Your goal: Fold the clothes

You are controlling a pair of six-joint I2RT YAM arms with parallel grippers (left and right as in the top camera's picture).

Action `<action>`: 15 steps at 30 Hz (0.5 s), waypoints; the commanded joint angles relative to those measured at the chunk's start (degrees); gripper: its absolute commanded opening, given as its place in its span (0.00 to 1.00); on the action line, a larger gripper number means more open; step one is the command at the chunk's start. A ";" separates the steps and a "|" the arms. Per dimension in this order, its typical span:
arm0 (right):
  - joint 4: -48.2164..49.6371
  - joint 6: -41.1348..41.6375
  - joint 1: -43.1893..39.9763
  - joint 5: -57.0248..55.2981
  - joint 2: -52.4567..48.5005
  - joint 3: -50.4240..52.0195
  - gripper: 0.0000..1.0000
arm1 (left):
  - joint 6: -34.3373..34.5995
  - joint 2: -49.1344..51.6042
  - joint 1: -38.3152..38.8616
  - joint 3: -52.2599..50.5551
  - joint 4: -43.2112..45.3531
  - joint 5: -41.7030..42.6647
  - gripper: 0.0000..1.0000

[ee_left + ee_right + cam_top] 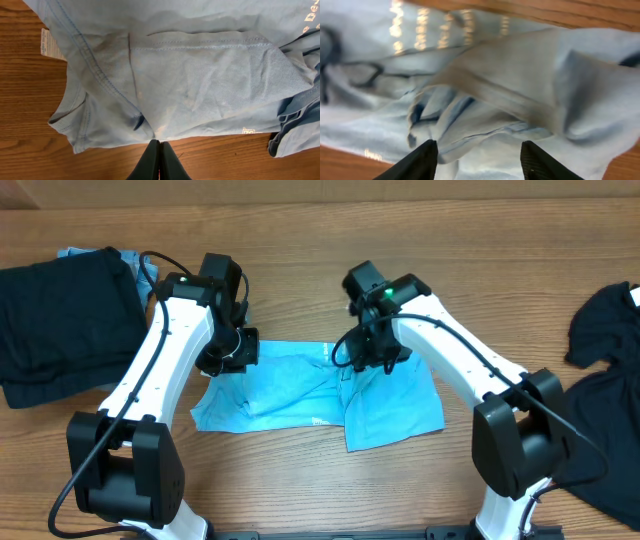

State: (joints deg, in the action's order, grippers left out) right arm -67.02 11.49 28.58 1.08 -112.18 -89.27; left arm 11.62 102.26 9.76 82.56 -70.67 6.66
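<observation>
Currently T-shirt point(290, 392) lies crumpled at centre of table point(300, 240), between the arms: left gripper point(159, 152) pressed together, tips well above the cloth; right gripper point(479, 155) spread just over the cloth; black stack point(60, 320) far left, black garment point(610, 380) far right.

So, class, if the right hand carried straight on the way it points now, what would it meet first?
The blue T-shirt, bunched just ahead of the right hand, whose fingers stand open; how near is unclear.
</observation>
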 commanded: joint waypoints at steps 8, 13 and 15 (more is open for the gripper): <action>5.95 4.85 -4.44 -0.07 -6.88 -0.70 0.58 | -1.36 -1.36 -0.13 1.18 0.07 0.26 0.04; 6.58 4.11 -4.44 2.21 -6.88 -0.70 0.04 | -1.36 -1.36 -0.15 1.18 0.28 0.26 0.04; 6.56 3.32 -4.44 1.90 -6.88 -0.70 0.04 | -1.36 -1.36 -0.15 1.18 0.28 0.26 0.04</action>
State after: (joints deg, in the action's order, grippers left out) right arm -60.69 15.73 24.08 2.76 -118.63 -89.27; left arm 11.44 102.26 9.76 82.56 -70.48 6.66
